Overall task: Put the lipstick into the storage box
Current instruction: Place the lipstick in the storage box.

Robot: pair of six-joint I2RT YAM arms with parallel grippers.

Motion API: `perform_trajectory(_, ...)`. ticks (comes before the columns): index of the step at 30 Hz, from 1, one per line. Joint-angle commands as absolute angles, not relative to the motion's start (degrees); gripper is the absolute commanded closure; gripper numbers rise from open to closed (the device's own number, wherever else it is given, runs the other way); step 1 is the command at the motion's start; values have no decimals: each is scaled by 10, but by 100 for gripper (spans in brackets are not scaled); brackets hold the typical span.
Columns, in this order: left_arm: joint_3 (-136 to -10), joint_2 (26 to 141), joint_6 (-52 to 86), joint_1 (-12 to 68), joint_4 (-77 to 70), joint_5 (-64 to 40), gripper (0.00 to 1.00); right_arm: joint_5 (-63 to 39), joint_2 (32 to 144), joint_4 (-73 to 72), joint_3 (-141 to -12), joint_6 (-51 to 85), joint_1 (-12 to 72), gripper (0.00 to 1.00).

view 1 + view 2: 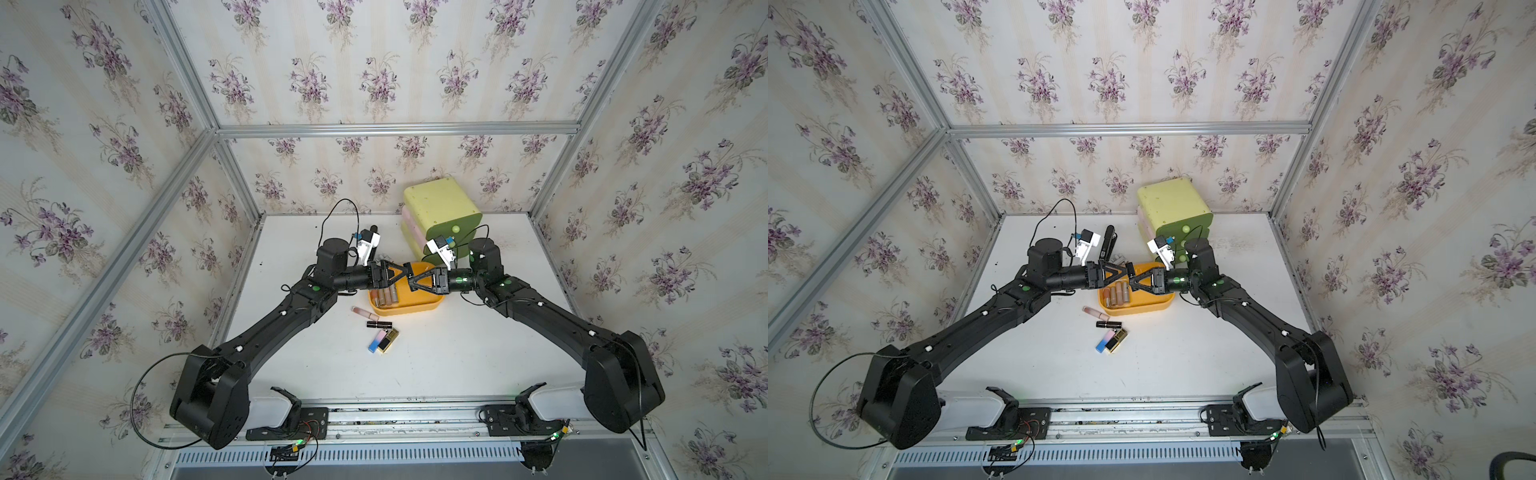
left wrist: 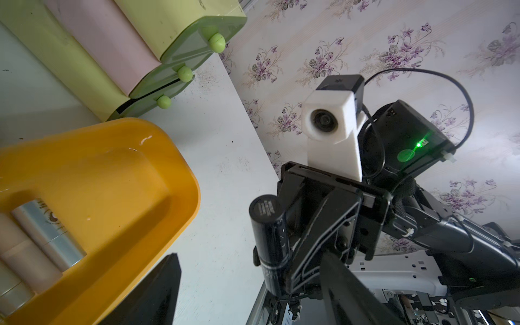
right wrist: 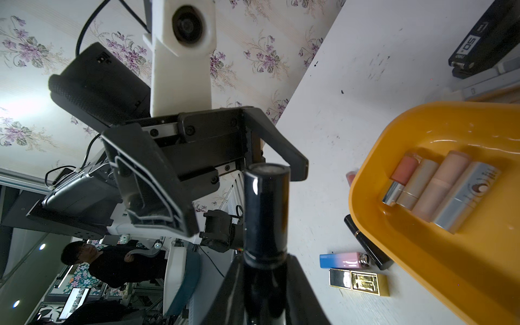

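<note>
On white table [image 1: 457,357]: one yellow-green three-drawer unit [image 1: 436,203] at far edge, one shallow orange-yellow plastic storage box [image 1: 419,310] mid-table holding four lipstick tubes [image 1: 384,296], four loose tubes [image 1: 379,324] by its near-left corner. One glossy black lipstick [image 3: 266,208] clamped in right gripper [image 3: 264,264] above the box's far rim. The left gripper [image 3: 242,194] jaws are spread apart.

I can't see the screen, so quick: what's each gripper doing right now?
Left gripper: open, jaws either side of the black lipstick, not closed on it.
Right gripper: shut on the black lipstick.

Nine lipsticks [image 1: 379,325], one storage box [image 1: 419,310], one drawer unit [image 1: 436,203]
</note>
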State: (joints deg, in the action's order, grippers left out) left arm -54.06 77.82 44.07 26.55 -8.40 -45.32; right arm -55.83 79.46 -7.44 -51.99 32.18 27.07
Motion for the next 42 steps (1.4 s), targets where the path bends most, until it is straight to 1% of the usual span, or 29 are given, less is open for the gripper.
perform_trajectory(1, -554, 792, 454, 269, -120, -465, 26, -567, 792, -83, -523, 321, 274, 79)
perform_trajectory(6, -565, 806, 455, 274, -120, -463, 32, -566, 792, -83, -526, 321, 277, 79)
perform_trajectory(10, -568, 806, 455, 276, -117, -460, 39, -567, 794, -78, -531, 317, 277, 79)
perform_trajectory(14, -573, 824, 454, 279, -114, -460, 43, -565, 796, -75, -535, 315, 277, 79)
perform_trajectory(16, -575, 825, 450, 280, -107, -459, 44, -564, 797, -73, -536, 314, 277, 79)
perform_trajectory(17, -576, 826, 448, 279, -103, -459, 48, -563, 797, -73, -537, 314, 277, 79)
perform_trajectory(25, -580, 827, 442, 281, -91, -458, 57, -560, 802, -72, -540, 314, 277, 79)
perform_trajectory(32, -586, 827, 430, 282, -70, -453, 69, -542, 807, -69, -543, 317, 277, 79)
perform_trajectory(35, -586, 828, 424, 282, -61, -449, 73, -533, 812, -69, -548, 319, 277, 75)
perform_trajectory(37, -587, 829, 422, 282, -52, -446, 76, -526, 815, -68, -552, 319, 277, 70)
perform_trajectory(39, -592, 828, 413, 283, -30, -436, 79, -520, 816, -66, -555, 319, 277, 61)
perform_trajectory(41, -599, 825, 398, 284, 0, -423, 80, -513, 815, -65, -557, 318, 277, 49)
perform_trajectory(42, -604, 824, 390, 285, 16, -416, 80, -509, 815, -62, -559, 317, 277, 45)
